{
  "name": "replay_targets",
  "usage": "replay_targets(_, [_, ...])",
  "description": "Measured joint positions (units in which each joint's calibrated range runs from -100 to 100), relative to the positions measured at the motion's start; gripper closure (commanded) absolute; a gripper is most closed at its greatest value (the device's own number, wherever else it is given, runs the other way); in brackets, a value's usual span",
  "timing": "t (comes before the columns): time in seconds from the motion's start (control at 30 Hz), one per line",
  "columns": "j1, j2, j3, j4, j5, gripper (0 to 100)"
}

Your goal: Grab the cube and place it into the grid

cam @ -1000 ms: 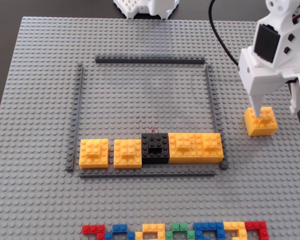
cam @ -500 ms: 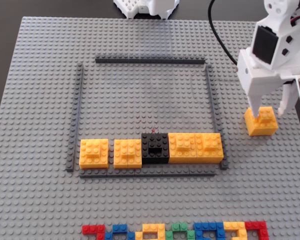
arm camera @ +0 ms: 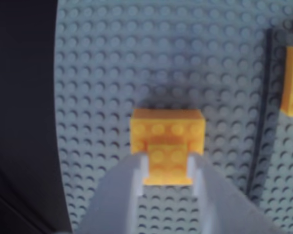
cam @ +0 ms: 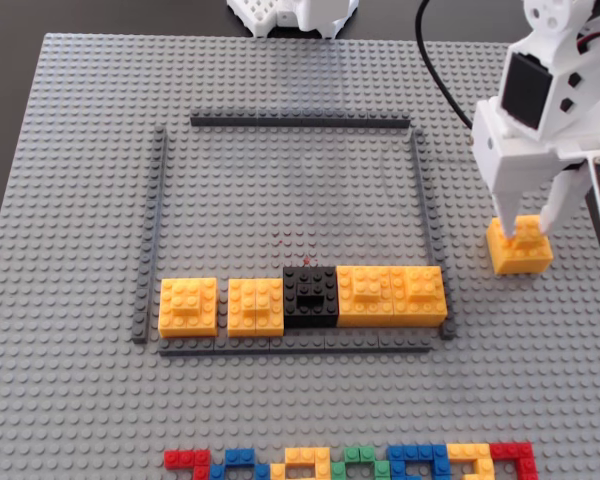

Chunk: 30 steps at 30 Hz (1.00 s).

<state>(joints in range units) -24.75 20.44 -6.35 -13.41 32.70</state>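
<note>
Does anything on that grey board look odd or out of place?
One thing: the row of blocks along the grid's near edge is yellow except a single black block in the middle. The cube sits outside the grid under the gripper. Nothing looks spilled or broken.

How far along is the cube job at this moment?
Done: five blocks already line the grid's bottom row. In hand: the gripper straddles the cube's raised top brick outside the grid, to its right in the fixed view; grip unconfirmed. Left: lifting it and placing it inside.
</note>
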Motion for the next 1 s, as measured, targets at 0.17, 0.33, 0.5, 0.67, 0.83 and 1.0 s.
replay_targets(0.17, [0.22,-0.08,0.18,0.00,0.00,96])
replay_targets(0.33, [0.15,-0.08,0.18,0.10,0.00,96])
replay_targets(0.5, [0.44,-0.08,-1.24,2.30,-0.20,96])
replay_targets(0.67, [0.66,-0.08,-5.12,5.57,0.24,96])
replay_targets(0.83, [0.58,-2.37,-10.68,9.08,1.12,96])
replay_targets(1.0, [2.19,-4.92,-17.03,13.04,2.00,96])
